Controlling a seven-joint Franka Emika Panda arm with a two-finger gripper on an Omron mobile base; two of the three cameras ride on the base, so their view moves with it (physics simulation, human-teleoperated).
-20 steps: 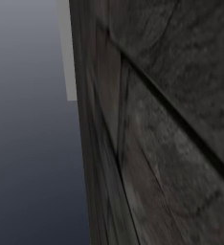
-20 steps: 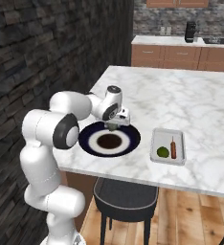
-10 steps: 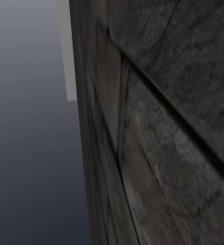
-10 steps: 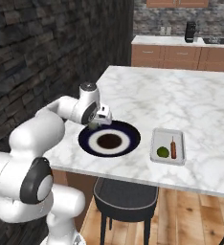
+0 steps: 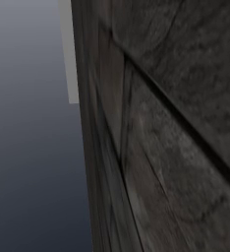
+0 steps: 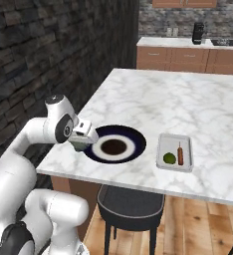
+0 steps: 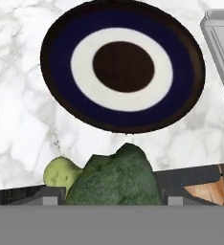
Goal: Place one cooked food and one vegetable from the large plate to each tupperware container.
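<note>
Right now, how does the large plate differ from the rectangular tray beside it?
The large plate is round with a dark navy rim and white ring; the rectangular tray is pale grey with straight sides. The plate looks wider than the tray. The plate's centre shows only a dark disc, while the tray holds a green round item and a brown stick-shaped food. Both rest flat on the marble counter.

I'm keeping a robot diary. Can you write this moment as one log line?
gripper: holding broccoli | place: past plate's left rim | tray: green item, skewer inside
</note>
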